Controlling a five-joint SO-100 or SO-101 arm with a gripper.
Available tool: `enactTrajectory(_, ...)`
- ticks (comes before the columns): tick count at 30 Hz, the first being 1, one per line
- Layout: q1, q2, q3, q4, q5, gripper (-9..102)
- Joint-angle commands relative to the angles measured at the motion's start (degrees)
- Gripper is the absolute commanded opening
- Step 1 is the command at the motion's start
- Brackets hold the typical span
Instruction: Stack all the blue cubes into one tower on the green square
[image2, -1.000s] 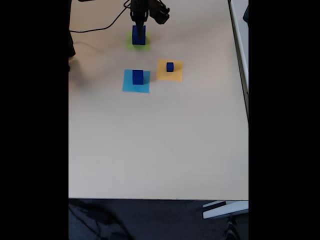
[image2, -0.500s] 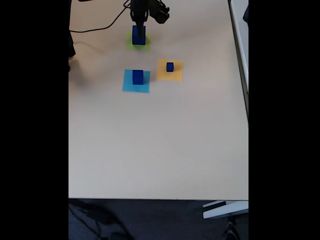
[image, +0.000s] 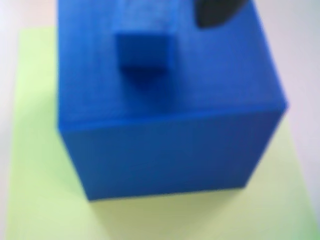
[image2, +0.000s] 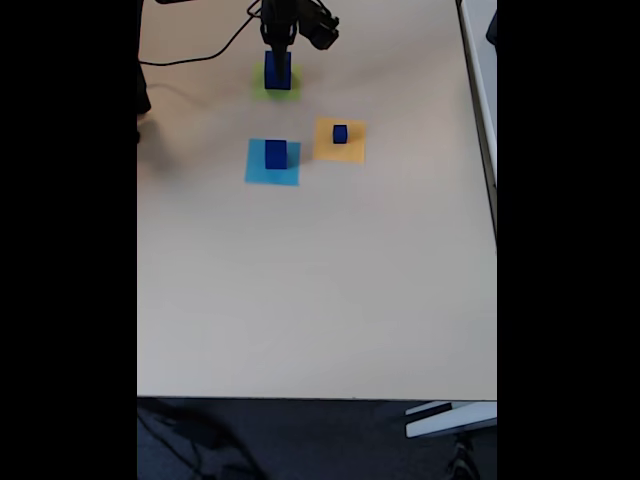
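Note:
In the wrist view a large blue cube stands on the green square, and a tiny blue cube rests on its top face. One dark finger shows at the upper edge, to the right of the tiny cube and apart from it. In the fixed view my gripper hangs just over this short tower on the green square. A medium blue cube sits on the light-blue square. A small blue cube sits on the orange-yellow square.
The pale table stretches wide and bare toward the near edge. A black cable runs across the far left. The table's right edge borders a white surface.

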Motion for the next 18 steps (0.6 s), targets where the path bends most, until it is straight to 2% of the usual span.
enactTrajectory(1,0.2,0.7,-2.6,0.1,0.3,33)
enactTrajectory(11,0.2,-0.3,-2.5,0.0,0.4,32)
enactTrajectory(18,0.4,-0.1,-1.8,0.0,0.2,28)
